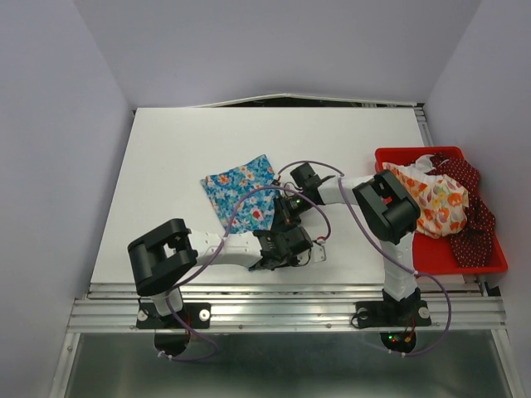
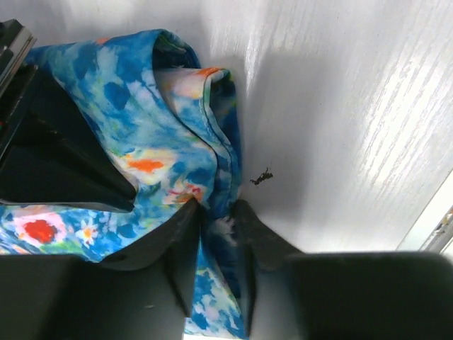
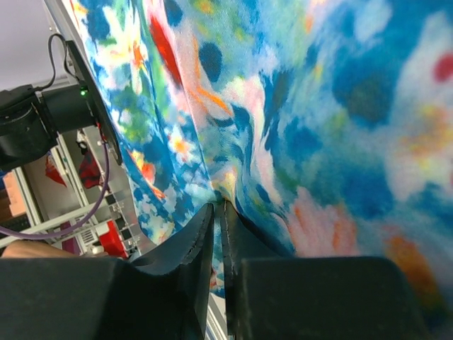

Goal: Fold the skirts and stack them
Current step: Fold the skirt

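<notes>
the blue cloth skirt with multicoloured flowers [image 1: 236,189] lay mid-way across the white counter [image 1: 166,157], spreading far-left from both grips. the left end effector [image 2: 218,212] pinched its near right corner. the right end effector [image 3: 219,207] was clamped on that same edge just beyond.

A flat white table top [image 1: 166,166] with a fine wood-grain texture lies before me, closed in by plain pale grey walls [image 1: 274,50] at the back and on both sides. At its right edge sits a shallow red plastic tray [image 1: 465,267], rectangular with a raised rim. Along the near edge runs a ribbed aluminium rail [image 1: 290,311], with a dull grey metal sheet [image 1: 274,365] below it. On the white surface beneath my left wrist lies a tiny dark speck [image 2: 261,177], perhaps a thread. Past my right wrist, blurred red items [image 3: 113,237] show on pale shelving.
</notes>
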Tool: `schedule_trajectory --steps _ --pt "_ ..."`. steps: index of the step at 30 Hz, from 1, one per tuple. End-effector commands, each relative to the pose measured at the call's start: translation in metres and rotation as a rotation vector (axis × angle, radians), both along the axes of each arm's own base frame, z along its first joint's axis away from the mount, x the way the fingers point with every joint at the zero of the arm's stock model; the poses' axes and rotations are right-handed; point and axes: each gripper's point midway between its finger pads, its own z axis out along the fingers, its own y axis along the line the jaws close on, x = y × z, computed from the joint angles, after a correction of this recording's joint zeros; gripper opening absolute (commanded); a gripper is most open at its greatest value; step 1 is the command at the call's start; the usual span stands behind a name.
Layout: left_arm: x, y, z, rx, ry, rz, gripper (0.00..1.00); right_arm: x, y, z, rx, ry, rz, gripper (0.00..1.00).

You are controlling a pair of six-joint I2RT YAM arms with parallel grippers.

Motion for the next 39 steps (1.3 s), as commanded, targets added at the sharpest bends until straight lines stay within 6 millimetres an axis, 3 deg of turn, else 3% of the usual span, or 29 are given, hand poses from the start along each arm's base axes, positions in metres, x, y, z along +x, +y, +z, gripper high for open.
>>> schedule_trajectory --steps 1,2,5,10,12,13,17,20,23,24,27,30,39 --pt "-0.005 0.039 -0.03 0.166 0.029 0.024 0.28 -0.009 -0.018 -0.038 -0.142 0.014 -0.006 0.14" --pt "-0.007 0.04 -0.03 0.169 0.04 0.017 0.18 -0.009 -0.018 -0.038 -0.139 0.01 -0.001 0.14" --pt "-0.014 0.033 -0.019 0.123 0.072 -0.007 0.03 -0.009 -0.018 -0.029 -0.123 -0.017 0.002 0.12" --pt "-0.03 0.02 0.018 -0.005 0.127 -0.078 0.0 0.003 -0.012 0.005 -0.067 -0.125 0.024 0.15" --pt "-0.036 0.017 0.027 -0.039 0.146 -0.122 0.0 0.015 -0.007 0.029 -0.038 -0.213 0.052 0.37" --pt "-0.036 0.018 0.034 -0.055 0.133 -0.13 0.0 0.02 -0.004 0.036 -0.031 -0.239 0.06 0.53" --pt "-0.049 0.012 0.047 -0.098 0.196 -0.188 0.0 0.048 0.008 0.066 -0.007 -0.367 0.086 0.65" --pt "-0.051 0.008 0.057 -0.115 0.209 -0.183 0.0 0.068 0.02 0.077 0.009 -0.409 0.087 0.65" --pt "-0.045 0.013 0.046 -0.074 0.198 -0.143 0.0 0.078 0.028 0.071 0.016 -0.4 0.098 0.63" --pt "-0.043 0.017 0.04 -0.048 0.188 -0.131 0.13 0.077 0.029 0.069 0.018 -0.384 0.104 0.63" --pt "-0.047 0.027 0.022 0.007 0.218 -0.121 0.37 0.073 0.028 0.052 0.007 -0.337 0.119 0.6" --pt "-0.057 0.03 0.016 0.016 0.252 -0.149 0.5 0.062 0.023 0.031 -0.011 -0.284 0.127 0.57" --pt "-0.069 0.041 -0.016 0.132 0.317 -0.192 0.53 0.047 0.003 -0.03 -0.122 -0.216 0.139 0.53"
